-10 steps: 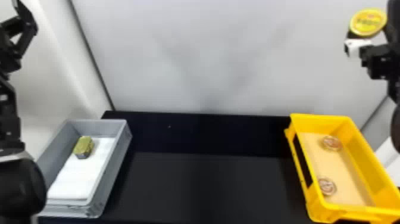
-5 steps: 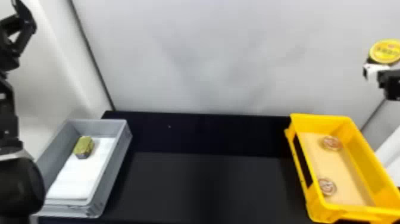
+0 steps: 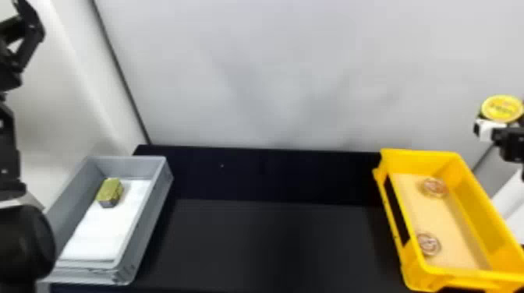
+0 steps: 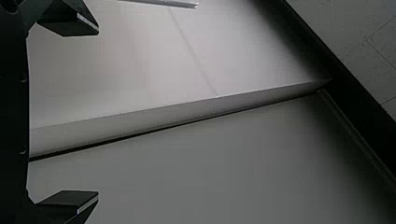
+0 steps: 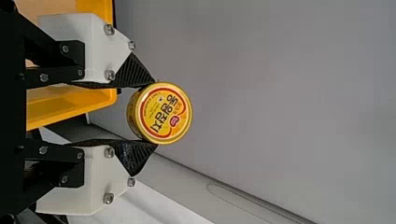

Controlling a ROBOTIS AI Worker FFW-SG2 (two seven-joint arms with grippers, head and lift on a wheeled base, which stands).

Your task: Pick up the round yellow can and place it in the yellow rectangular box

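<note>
In the head view, our yellow can (image 3: pixel 502 108) hangs high at three o'clock — to clear the yellow box (image 3: pixel 477 206) at four, we judge. Left wrist view: our left hand (image 4: pixel 98 113) spreads, empty. Right wrist view: our right hand (image 5: pixel 155 113) grips the can's sides.

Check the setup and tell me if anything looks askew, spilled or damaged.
Nothing stands out: no spill or damage shows. The right end effector holds the yellow can between its fingers, two round items lie in the yellow box, and a gold block rests inside the grey box.
</note>
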